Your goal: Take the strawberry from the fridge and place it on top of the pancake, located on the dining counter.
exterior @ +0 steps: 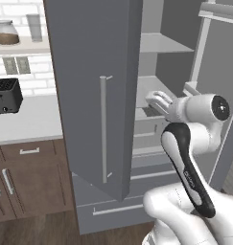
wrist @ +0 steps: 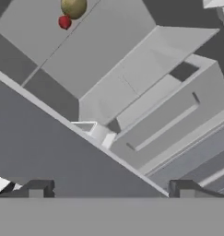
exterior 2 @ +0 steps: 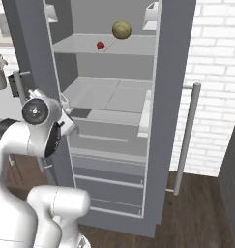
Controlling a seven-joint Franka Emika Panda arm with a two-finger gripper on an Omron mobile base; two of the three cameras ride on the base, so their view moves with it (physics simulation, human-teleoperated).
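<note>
The fridge (exterior 2: 176, 97) stands with both doors swung open. A tiny red strawberry (exterior 2: 100, 45) lies on its upper pale shelf, seen too in the hand view (wrist: 64, 21). My gripper (exterior: 155, 99) hangs open and holds nothing, just inside the left door's edge at the height of the lower shelf, below and left of the berry. In the right base view the gripper (exterior 2: 66, 112) sits at the fridge's left side. The hand view has its fingertips (wrist: 36, 189) spread wide with the door's edge running between them. The pancake and the dining counter are out of view.
An olive-green round fruit (exterior 2: 121, 30) sits right of the strawberry on the same shelf. The left door (exterior: 94, 72) with its bar handle (exterior: 103, 129) juts out toward me. The right door's handle (exterior 2: 186, 135) stands before a brick wall. A black toaster (exterior: 6, 95) sits on the pale counter (exterior: 31, 127).
</note>
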